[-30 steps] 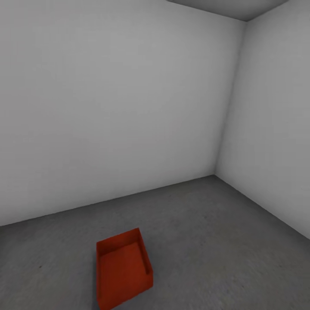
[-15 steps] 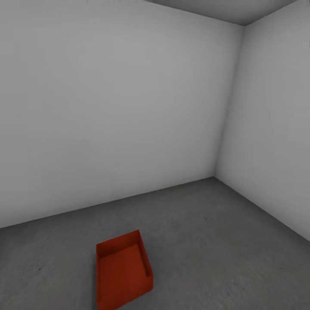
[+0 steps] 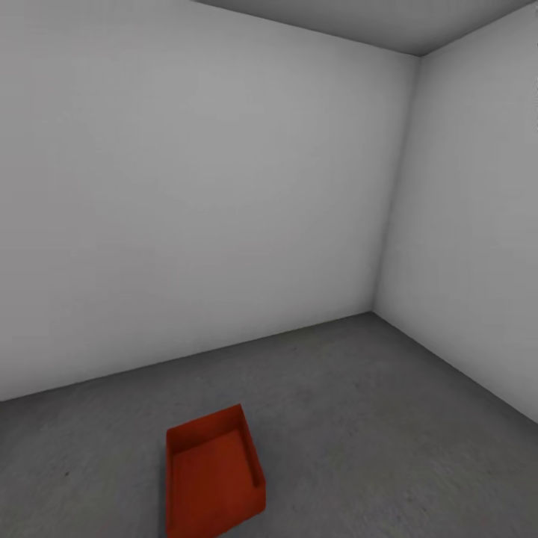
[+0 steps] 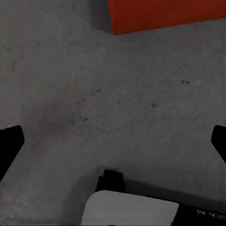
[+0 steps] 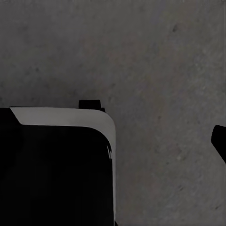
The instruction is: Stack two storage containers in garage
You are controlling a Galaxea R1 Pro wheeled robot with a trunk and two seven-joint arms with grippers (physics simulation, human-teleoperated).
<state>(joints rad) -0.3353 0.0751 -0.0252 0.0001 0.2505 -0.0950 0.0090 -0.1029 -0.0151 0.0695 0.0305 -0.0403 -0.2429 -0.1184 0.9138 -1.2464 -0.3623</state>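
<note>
Left wrist view: left gripper (image 4: 113, 141) jaws wide apart, empty, over floor (image 4: 117, 103) nr storage container (image 4: 160, 14); right's state unclear.

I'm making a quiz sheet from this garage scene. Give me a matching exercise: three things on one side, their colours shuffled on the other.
Things:
1. bin
2. floor
3. back wall

Colours:
A. pale grey
B. orange-red
C. dark mottled grey

Pairs: 1-B, 2-C, 3-A
</note>
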